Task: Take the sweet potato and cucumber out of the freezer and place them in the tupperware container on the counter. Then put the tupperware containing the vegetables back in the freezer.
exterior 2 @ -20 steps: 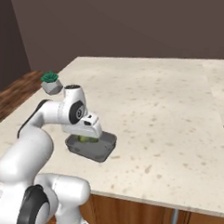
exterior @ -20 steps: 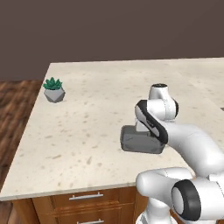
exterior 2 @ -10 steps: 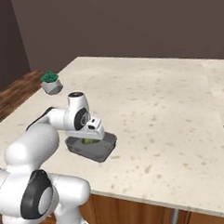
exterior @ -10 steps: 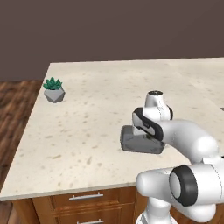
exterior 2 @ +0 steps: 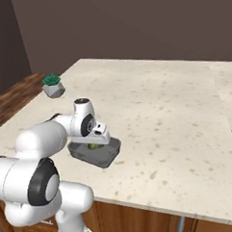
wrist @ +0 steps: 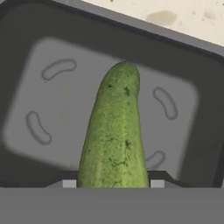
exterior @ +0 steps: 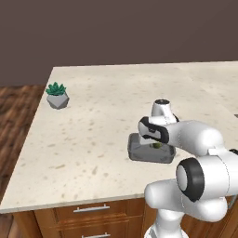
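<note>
- The cucumber [wrist: 116, 131] stands between our fingers [wrist: 69, 183], which sit just apart on either side of its near end and appear closed against it; we judge it gripped, not released.
- We hold it lengthwise, its free rounded end pointing down at the floor of the tupperware container [wrist: 39, 87], and it lies across the tub's short way.
- In the base views the gripper [exterior: 157, 145] is low over the tub [exterior: 139, 153], with a bit of green visible inside the rim [exterior 2: 94, 146]; we read this as the lowering step, just short of letting go.
- The tub's floor around the cucumber is bare in the hand view; we cannot see the sweet potato there, so that half of the loading looks undone.
- The tub rests near the front edge of the counter [exterior: 93, 121], within easy reach for lifting later.
- A potted succulent [exterior: 57, 95] stands well apart at the far left, out of our way.
</note>
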